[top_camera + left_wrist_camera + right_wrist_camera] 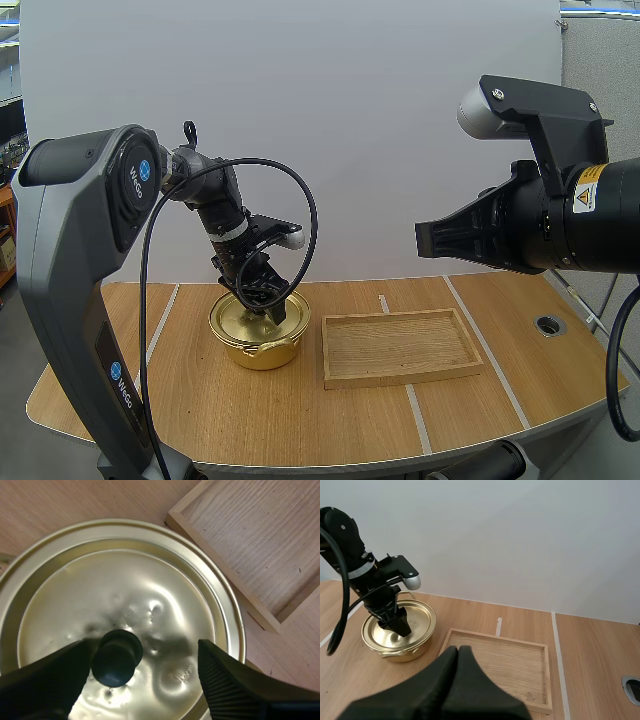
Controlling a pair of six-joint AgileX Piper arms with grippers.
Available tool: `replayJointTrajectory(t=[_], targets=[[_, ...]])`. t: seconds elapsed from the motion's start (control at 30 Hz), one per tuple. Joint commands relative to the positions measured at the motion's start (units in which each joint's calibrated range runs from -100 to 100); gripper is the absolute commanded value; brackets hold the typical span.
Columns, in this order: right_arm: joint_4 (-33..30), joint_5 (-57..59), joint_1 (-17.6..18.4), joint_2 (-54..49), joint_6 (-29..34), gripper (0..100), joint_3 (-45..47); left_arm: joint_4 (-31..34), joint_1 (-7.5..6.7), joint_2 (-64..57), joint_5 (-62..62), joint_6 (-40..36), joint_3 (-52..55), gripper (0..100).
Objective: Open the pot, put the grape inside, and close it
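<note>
1. The left gripper [268, 306] spreads its fingers over the round golden metal pot [262, 352] — the lid [125, 590] is on, its black round knob [116, 657] against one finger.
2. A rectangular wooden tray [400, 346] lies beside the pot.
3. The right gripper [458, 652] hovers raised — fingers pressed together, empty.

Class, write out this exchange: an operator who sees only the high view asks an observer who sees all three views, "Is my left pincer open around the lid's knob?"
Observer: Yes. The left wrist view shows the left pincer open, with one finger on each side of the black knob.
Operator: Is the knob centred between them?
Observer: No. It sits close beside one finger, while the other stands well apart from it over the lid.
Operator: And my right pincer?
Observer: Its wrist view shows the right pincer shut on nothing, fingers together as one wedge, with the tray ahead of it.
</note>
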Motion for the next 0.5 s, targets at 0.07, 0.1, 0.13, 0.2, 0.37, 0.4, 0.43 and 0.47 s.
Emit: replayJointTrajectory(t=[0.07,0.1,0.13,0.2,0.37,0.4,0.43,0.47], targets=[[0.0,0.0,-0.2,-0.6,-0.3,0,0.1,-0.2,-0.1,-0.1,1.0,0.2,-0.1,100],[0.0,0.0,-0.2,-0.6,-0.3,0,0.1,-0.2,-0.1,-0.1,1.0,0.2,-0.1,100],[0.0,0.0,-0.2,-0.6,-0.3,0,0.1,-0.2,-0.1,-0.1,0.7,0.2,-0.1,100],[0.0,0.0,-0.2,-0.6,-0.3,0,0.1,0.1,-0.1,-0.1,0.9,0.2,-0.2,100],[0.0,0.0,-0.2,-0.6,-0.3,0,0.1,2.6,-0.1,-0.6,5.6,0.0,-3.6,100],[0.0,0.0,-0.2,-0.6,-0.3,0,0.1,3.0,-0.1,-1.1,6.5,-0.5,-5.0,100],[0.0,0.0,-0.2,-0.6,-0.3,0,0.1,3.2,-0.1,-1.5,7.1,-0.8,-5.6,100],[0.0,0.0,-0.2,-0.6,-0.3,0,0.1,3.3,-0.1,-2.4,7.7,-1.1,-6.7,100]])
